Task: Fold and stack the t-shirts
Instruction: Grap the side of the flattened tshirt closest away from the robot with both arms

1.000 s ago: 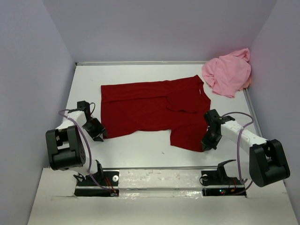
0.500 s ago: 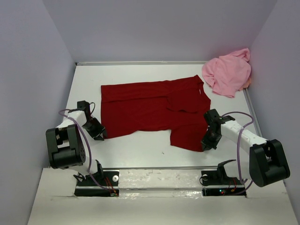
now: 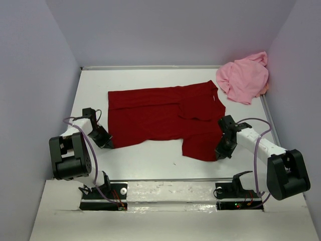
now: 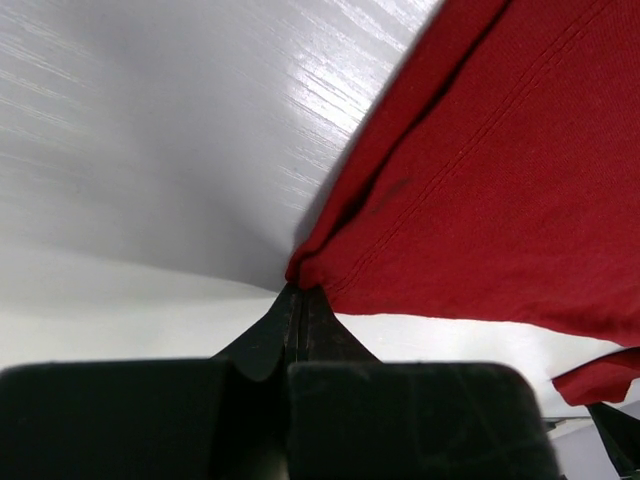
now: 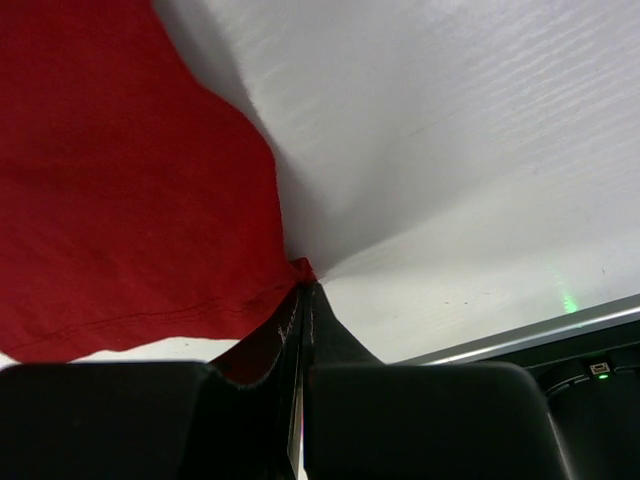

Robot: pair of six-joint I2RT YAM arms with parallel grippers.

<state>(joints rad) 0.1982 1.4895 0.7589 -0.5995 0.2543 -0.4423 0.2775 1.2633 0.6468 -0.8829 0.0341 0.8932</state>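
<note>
The left gripper (image 4: 297, 298) was pinched shut on the near-left corner of the red shirt (image 3: 160, 118), and the right gripper (image 5: 303, 292) on its near-right hem. That shirt lay spread on the table (image 3: 150, 160), with bare surface toward the arms. The pink shirt (image 3: 243, 78) sat bunched against the far-right wall (image 3: 296, 75), its shape hard to make out.

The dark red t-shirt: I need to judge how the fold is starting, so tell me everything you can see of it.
The dark red t-shirt is plain, knit-looking cloth with stitched hems. It is spread nearly flat on the white table, with one part doubled over at its right. The left hand is shut on its near left corner, and the right hand is shut on its near right corner.
</note>
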